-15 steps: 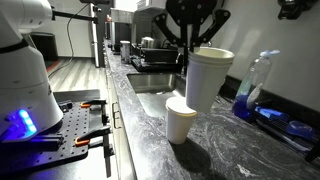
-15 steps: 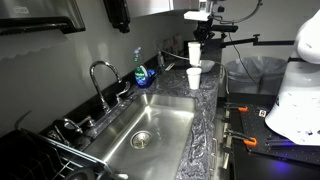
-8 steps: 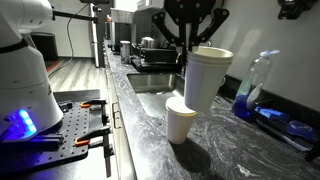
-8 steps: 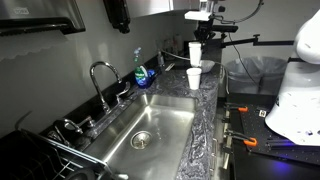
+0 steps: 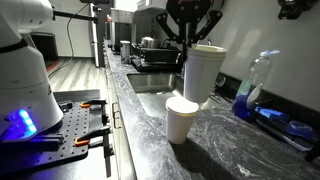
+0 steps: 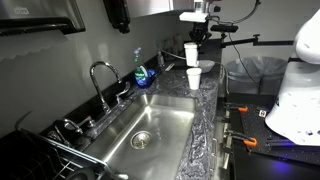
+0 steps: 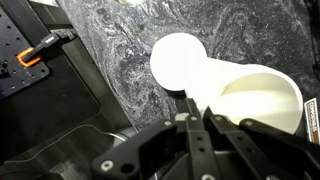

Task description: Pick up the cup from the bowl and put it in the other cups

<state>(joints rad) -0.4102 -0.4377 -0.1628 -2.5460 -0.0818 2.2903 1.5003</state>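
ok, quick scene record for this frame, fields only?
surface: dark marbled counter beside a steel sink
end effector: shut on the tall cup's rim
tall cup: white, upright, cream inside
short cup: white, upright on the counter, close beside the tall cup
other: blue bottle at the counter's back

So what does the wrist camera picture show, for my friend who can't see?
The gripper pinches the rim of a white cup, seen from above. A second white cup sits on the grey marbled counter.
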